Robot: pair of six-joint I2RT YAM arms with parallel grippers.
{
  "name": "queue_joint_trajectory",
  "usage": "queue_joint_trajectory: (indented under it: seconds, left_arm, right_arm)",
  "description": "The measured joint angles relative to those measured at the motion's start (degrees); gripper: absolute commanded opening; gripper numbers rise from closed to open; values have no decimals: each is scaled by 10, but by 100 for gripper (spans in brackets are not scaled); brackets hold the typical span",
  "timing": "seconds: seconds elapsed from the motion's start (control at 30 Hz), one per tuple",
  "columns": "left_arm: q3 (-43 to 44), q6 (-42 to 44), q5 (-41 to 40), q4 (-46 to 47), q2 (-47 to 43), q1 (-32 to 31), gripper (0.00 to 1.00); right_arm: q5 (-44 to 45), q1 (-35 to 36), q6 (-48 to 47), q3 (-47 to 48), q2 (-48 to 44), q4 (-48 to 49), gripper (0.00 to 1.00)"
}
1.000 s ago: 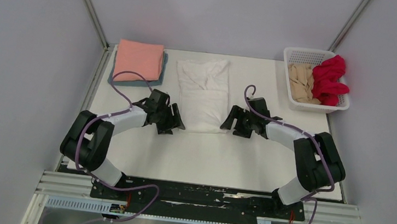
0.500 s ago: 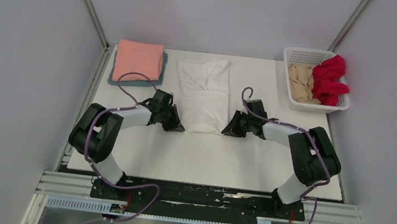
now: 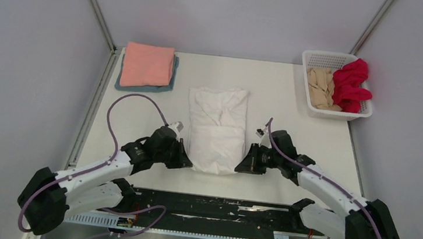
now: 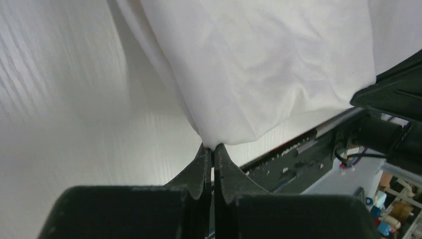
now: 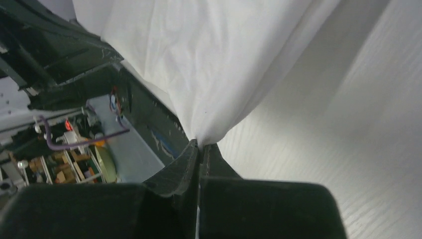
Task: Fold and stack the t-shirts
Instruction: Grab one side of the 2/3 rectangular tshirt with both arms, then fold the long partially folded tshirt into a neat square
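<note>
A white t-shirt (image 3: 217, 130), folded into a long strip, lies at the middle of the table, its near end close to the front edge. My left gripper (image 3: 188, 162) is shut on its near left corner (image 4: 215, 141). My right gripper (image 3: 241, 164) is shut on its near right corner (image 5: 201, 134). A folded salmon pink t-shirt (image 3: 147, 65) sits on a folded grey-blue t-shirt (image 3: 173, 76) at the back left. A red t-shirt (image 3: 352, 83) and a beige t-shirt (image 3: 320, 88) lie crumpled in the basket.
The white lattice basket (image 3: 322, 59) stands at the back right corner of the table. The black mounting rail (image 3: 212, 204) runs along the near edge just in front of the held cloth. Grey walls close in both sides.
Both grippers shut on the near corners of the white t-shirt, then pulled it toward the front edge. Both arms have swung out wide above the table.
</note>
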Motion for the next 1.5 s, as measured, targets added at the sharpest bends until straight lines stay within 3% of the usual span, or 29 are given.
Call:
queue_joint_trajectory:
  seconds: [0.23, 0.33, 0.43, 0.63, 0.8, 1.1, 1.5]
  left_arm:
    - [-14, -67, -51, -121, -242, -139, 0]
    - [3, -79, -63, -160, -285, -166, 0]
    - [42, -78, -97, -194, -278, -170, 0]
    - [160, -50, -235, -223, -207, -163, 0]
    - [227, -14, -274, -205, -119, -78, 0]
    - [307, 43, -186, -130, 83, 62, 0]
    - [438, 90, -109, -112, 307, 140, 0]
  right_arm:
    - [-48, 75, 40, -25, -222, -147, 0]
    - [-50, 77, 52, -8, -284, -190, 1]
    - [-30, 77, 56, 32, -290, -210, 1]
    - [69, 66, 37, 145, -193, -224, 0]
    - [151, 42, 21, 212, -101, -208, 0]
    - [149, -54, 16, 223, 2, -144, 0]
    - [85, -122, 10, 269, 178, -70, 2]
